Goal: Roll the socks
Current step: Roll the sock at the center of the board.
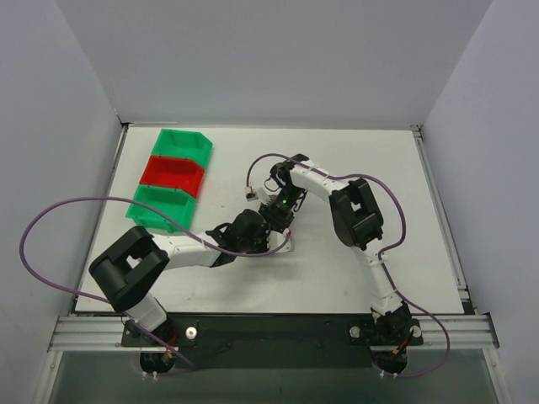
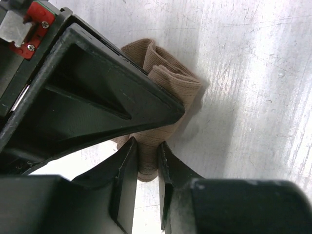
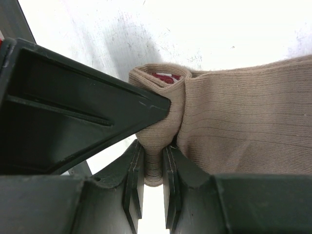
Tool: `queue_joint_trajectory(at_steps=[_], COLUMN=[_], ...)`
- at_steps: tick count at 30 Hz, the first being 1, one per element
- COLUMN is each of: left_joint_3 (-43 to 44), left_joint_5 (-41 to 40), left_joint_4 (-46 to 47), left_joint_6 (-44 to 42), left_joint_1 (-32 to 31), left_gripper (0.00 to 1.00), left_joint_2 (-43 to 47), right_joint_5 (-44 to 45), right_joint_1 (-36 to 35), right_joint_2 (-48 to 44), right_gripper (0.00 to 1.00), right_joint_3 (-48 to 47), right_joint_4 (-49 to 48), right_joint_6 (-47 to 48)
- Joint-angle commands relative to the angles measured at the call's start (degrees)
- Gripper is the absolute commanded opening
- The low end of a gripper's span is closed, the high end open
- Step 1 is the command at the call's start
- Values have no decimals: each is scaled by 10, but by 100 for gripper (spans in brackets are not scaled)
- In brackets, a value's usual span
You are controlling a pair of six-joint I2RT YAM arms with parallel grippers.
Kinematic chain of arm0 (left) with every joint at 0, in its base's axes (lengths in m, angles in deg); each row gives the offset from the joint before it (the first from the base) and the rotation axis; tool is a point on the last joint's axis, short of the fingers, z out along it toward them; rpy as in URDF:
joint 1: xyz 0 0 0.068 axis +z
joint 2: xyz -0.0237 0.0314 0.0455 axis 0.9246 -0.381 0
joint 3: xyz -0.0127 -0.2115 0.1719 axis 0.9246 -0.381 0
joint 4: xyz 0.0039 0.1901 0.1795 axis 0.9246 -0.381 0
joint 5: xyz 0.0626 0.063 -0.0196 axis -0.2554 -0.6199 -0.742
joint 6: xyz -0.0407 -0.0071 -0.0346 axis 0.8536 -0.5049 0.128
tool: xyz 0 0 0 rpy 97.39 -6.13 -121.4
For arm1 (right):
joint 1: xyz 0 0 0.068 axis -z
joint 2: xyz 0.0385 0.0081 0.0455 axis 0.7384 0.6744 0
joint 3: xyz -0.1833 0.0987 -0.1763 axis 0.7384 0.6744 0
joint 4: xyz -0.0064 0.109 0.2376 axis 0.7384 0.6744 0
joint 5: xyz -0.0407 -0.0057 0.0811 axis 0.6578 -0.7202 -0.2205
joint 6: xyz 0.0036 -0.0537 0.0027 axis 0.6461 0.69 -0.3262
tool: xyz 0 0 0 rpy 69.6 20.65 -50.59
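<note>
The tan-brown socks lie on the white table, and one end is rolled up with a bit of maroon cuff showing inside the roll. My right gripper is shut on a fold of that rolled end. In the left wrist view the bunched tan socks sit just past my left gripper, whose jaws press on a fold from both sides. From above, the left gripper and right gripper meet at the table's middle and hide the socks.
Three small bins stand in a row at the back left: green, red and green. Purple cables loop off both arms. The right arm's elbow rises to the right of the grippers.
</note>
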State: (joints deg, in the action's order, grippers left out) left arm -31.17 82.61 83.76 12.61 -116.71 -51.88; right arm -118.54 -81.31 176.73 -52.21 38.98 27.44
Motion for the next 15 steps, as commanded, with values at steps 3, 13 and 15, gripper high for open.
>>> queue_joint_trajectory(at_steps=[3,13,15], left_joint_3=[25,37,40], left_joint_5=[-6,-16,-15], left_joint_4=[-21,-69,-86], left_joint_6=[-6,-14,-14], left_joint_1=[-10,-15,-16], left_gripper=[25,0,0], left_joint_2=[-9,-21,-22], right_joint_5=[-13,-4,-4], right_joint_1=[2,12,15], right_joint_2=[4,-9,-17], right_gripper=[0,20,25], right_joint_3=[4,5,4], right_joint_4=[23,23,22], right_joint_6=[3,4,2])
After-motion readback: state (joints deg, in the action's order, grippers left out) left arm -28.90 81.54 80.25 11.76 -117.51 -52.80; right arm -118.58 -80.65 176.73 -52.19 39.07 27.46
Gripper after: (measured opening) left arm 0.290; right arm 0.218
